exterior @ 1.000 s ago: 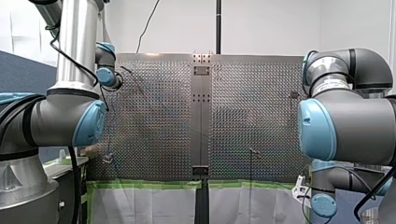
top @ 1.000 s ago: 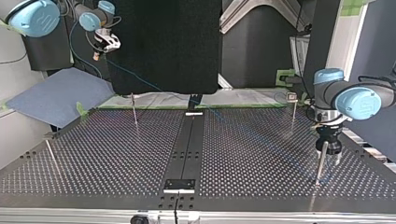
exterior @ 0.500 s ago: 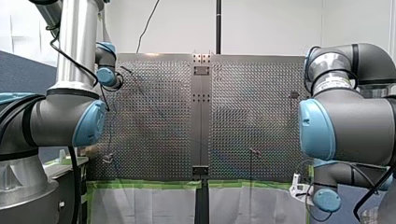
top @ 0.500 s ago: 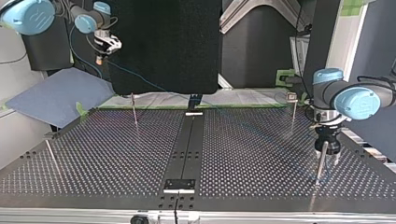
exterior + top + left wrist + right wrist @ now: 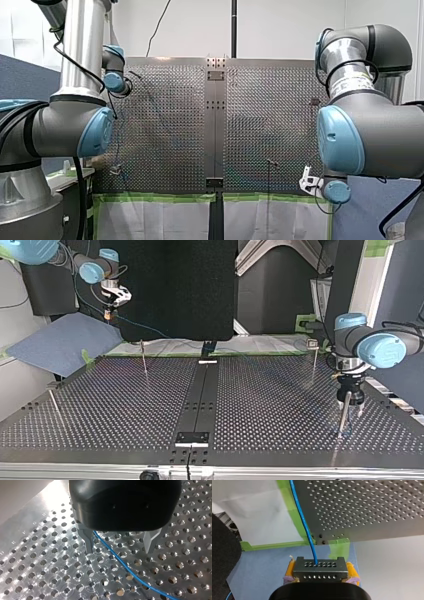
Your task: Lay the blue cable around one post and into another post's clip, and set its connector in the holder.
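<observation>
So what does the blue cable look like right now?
The cable is thin, blue and smooth. One end enters a dark holed connector clamped in my right gripper. From there it runs past green tape at the table edge. Farther along it passes between the open fingers of my left gripper, untouched.

Robotics laboratory, indicated by grey-and-blue jointed arms (my left arm (image 5: pixel 55 130), my right arm (image 5: pixel 380 135)) flanking a perforated metal table (image 5: pixel 165 125) edged with green tape (image 5: pixel 155 198), before a bare white wall (image 5: pixel 290 27).

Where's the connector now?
The connector is held between my right gripper's yellow pads, above the blue sheet past the table's corner at the top view's left.
</observation>
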`<state>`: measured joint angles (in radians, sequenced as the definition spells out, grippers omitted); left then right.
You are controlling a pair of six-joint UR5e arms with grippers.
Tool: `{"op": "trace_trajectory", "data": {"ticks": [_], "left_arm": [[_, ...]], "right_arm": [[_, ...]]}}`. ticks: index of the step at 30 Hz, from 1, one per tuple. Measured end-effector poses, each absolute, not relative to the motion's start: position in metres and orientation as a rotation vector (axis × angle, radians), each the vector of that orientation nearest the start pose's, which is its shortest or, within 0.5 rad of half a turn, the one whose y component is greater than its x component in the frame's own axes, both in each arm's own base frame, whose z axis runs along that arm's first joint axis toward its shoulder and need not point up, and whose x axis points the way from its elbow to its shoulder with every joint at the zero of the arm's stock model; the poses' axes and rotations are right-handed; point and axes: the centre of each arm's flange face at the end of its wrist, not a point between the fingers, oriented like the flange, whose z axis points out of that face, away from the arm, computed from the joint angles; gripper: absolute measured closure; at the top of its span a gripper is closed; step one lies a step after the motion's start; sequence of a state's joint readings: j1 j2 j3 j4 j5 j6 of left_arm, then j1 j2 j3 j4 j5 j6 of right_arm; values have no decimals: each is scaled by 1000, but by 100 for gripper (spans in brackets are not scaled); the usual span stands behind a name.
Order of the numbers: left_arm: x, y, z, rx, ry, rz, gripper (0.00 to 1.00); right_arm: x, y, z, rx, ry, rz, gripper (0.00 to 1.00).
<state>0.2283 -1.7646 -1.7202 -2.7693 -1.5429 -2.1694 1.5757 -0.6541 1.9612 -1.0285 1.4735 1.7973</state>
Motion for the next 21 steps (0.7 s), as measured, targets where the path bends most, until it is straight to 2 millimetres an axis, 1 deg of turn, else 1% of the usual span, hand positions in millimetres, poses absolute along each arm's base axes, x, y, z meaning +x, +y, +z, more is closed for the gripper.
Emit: {"op": "trace_trajectory", "data": {"ticks": [7,12,21], "left_arm": [[570,-7,350,-603,1430,-314,0],[569,-6,350,-612,1433,-304,0],[561,-8,344,-657,1475,-218,0]], "right_arm": [[138,-520,-47,1296,-1594,1326,100],[132,-530,-22,1260,-1562,1351,100],[129,-546,30,1211,-1477,1418,100]]}}
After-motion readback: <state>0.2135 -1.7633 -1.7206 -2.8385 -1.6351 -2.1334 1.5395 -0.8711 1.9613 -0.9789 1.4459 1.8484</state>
